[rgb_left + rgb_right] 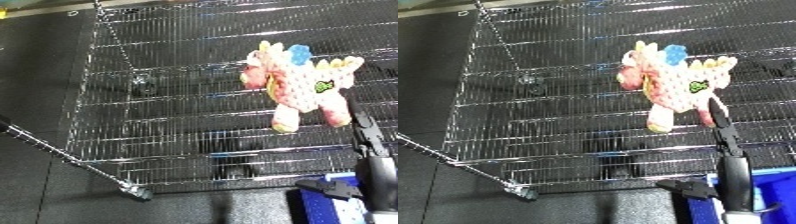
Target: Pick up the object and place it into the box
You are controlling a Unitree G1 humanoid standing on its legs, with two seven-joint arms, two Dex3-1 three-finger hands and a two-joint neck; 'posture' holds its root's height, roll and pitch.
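Right hand (722, 137) reaches up with straight black fingers, one tip close to the toy's hind leg, holding nothing. Silver wire-mesh rack (178, 125) carries the pink-and-yellow plush toy (302, 85). Blue plastic bin (776, 187) sits at lower right.

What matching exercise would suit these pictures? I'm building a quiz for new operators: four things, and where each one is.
Things:
1. plush toy
2. blue bin
3. right hand
4. caster wheel

Places:
a. lower right corner of the view
b. lying on the wire shelf
c. under the shelf's near left corner
d. fingers straight, reaching up beside the toy's hind leg

Pairs: 1-b, 2-a, 3-d, 4-c
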